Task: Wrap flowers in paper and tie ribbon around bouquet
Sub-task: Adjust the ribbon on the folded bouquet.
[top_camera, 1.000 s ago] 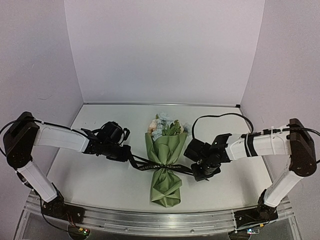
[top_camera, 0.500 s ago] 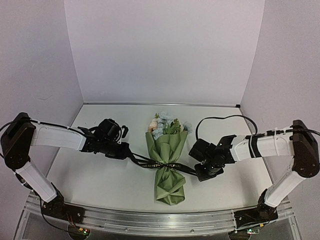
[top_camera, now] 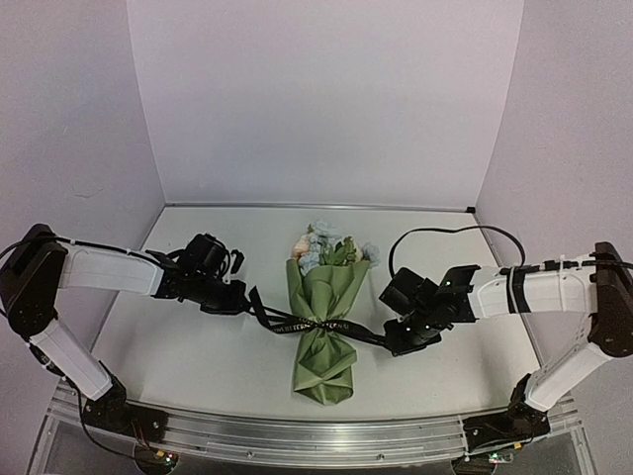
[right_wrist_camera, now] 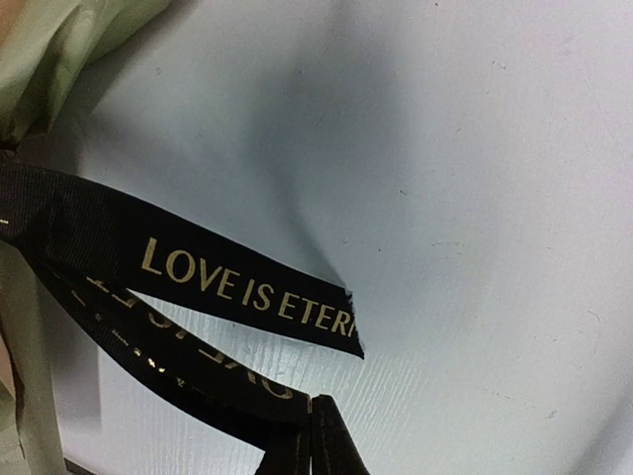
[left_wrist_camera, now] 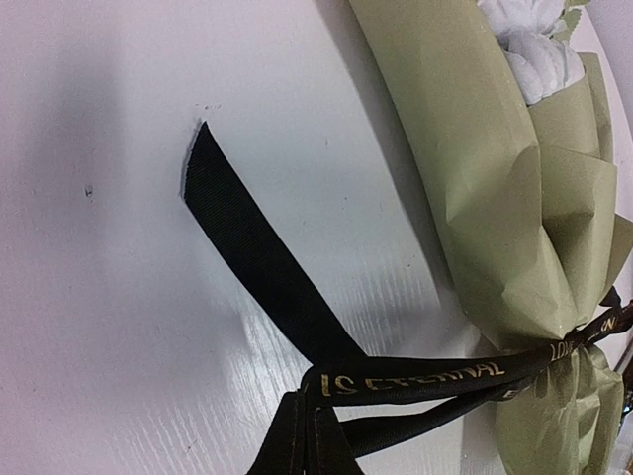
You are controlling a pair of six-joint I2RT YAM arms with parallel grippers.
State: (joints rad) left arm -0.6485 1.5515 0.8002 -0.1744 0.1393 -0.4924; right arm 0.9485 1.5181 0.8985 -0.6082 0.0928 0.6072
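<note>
The bouquet (top_camera: 323,327) lies mid-table, flowers (top_camera: 325,247) at the far end, wrapped in a cone of olive paper (top_camera: 321,292). The black ribbon (top_camera: 316,325) with pale lettering crosses the cone's narrow waist and pinches it in. My left gripper (top_camera: 249,301) is shut on the ribbon's left part, just left of the cone. My right gripper (top_camera: 392,341) is shut on its right part. In the left wrist view the gripper (left_wrist_camera: 312,421) pinches the ribbon (left_wrist_camera: 435,376) beside the paper (left_wrist_camera: 475,198). The right wrist view has the gripper (right_wrist_camera: 318,424) pinching the ribbon (right_wrist_camera: 198,376), a lettered tail (right_wrist_camera: 247,287) hanging free.
A black cable (top_camera: 445,236) loops over the table behind the right arm. Lilac walls (top_camera: 326,99) close the table on three sides. A metal rail (top_camera: 297,435) runs along the near edge between the two arm bases.
Both grippers have drawn outward, the left to the left and the right to the right, pulling the ribbon tighter across the cone. The bouquet's lower end swayed slightly.
</note>
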